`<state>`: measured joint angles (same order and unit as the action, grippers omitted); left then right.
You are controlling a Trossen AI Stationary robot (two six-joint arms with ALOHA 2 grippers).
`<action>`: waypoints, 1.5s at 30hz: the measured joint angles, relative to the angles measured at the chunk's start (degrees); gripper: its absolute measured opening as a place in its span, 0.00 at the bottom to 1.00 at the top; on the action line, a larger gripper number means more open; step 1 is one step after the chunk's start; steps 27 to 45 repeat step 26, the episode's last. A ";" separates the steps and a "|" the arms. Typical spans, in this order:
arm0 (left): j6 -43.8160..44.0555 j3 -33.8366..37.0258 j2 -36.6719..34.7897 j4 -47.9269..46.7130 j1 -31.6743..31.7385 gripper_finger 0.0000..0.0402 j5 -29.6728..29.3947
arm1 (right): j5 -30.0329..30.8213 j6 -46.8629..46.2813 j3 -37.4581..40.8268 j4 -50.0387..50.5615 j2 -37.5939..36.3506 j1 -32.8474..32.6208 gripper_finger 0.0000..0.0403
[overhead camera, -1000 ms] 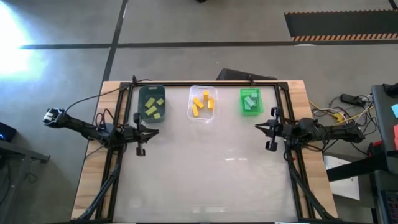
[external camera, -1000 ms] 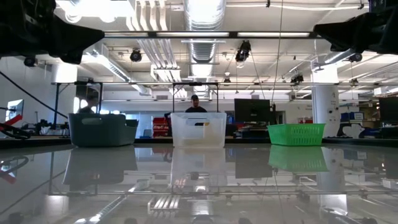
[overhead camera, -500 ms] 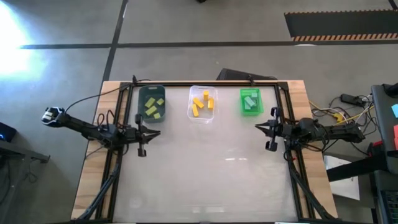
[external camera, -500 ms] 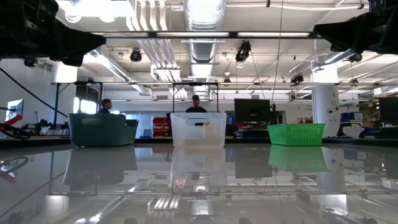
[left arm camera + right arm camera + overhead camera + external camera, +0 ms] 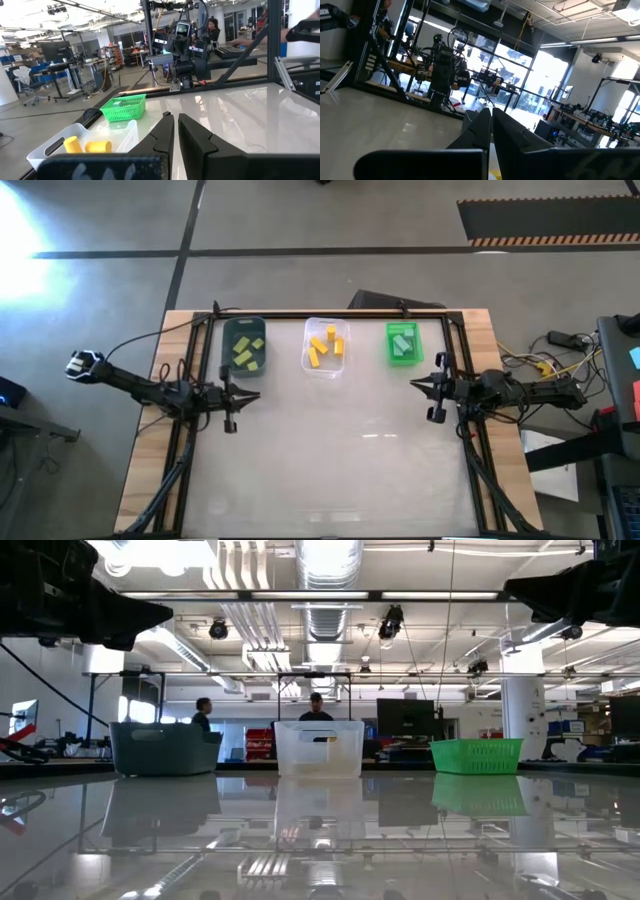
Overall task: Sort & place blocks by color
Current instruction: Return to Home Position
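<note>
We see the blocks (image 5: 326,346) sorted into three far bins (image 5: 404,325); our left fingers (image 5: 162,135) and right fingers (image 5: 480,125) hang pressed together above the table (image 5: 330,460).

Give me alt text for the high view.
Three bins line the table's far edge: a dark teal bin holding yellow-green blocks, a clear bin holding yellow blocks, a green bin holding teal blocks. Left gripper and right gripper hover empty at either side.

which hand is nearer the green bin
Right. The right hand hangs close by the green bin; the left hand is far across the table, by the dark bin.
</note>
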<state>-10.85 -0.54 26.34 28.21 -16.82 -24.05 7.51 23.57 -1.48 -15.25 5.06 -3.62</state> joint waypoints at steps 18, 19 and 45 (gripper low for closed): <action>-0.02 0.02 5.28 0.00 -0.02 0.03 0.02 | 0.00 0.00 -0.02 0.02 0.00 0.00 0.02; 0.00 0.02 5.74 -0.05 -0.02 0.03 0.04 | 0.00 0.00 -0.02 0.02 0.00 0.00 0.02; 0.00 0.02 8.98 -0.11 0.00 0.03 0.04 | 0.01 0.00 -0.02 0.02 0.00 0.00 0.02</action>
